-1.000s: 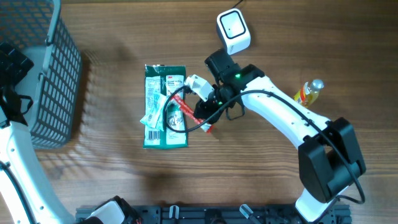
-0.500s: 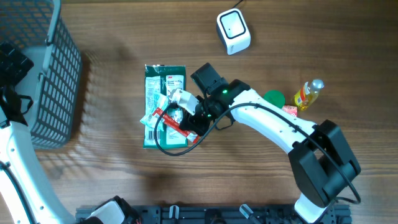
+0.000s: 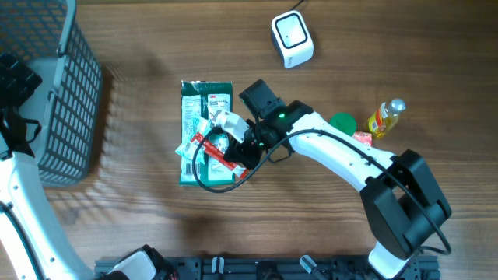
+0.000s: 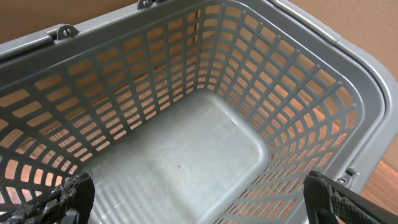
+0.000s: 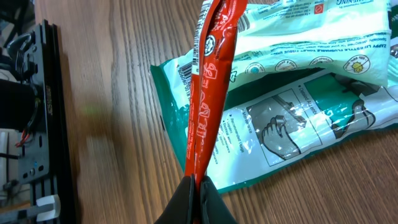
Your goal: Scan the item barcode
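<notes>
- Thin red plastic packet (image 5: 208, 93), edge-on, pinched by right gripper (image 5: 198, 186) above green plastic pouch (image 3: 192, 109).
- Left gripper (image 4: 202, 199) spread wide over grey mesh basket (image 4: 298, 93).
- Packet has moved away from white cube scanner (image 3: 292, 39) since a second ago.

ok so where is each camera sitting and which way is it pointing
overhead: above the table, facing down at basket, green packet and scanner; left arm and right arm show.
left wrist: over the basket, looking down into it; its open fingertips show at the bottom corners.
right wrist: low over the table, looking along the shut right gripper holding a red packet, green packet behind.
shared: overhead and right wrist both show the packets.
</notes>
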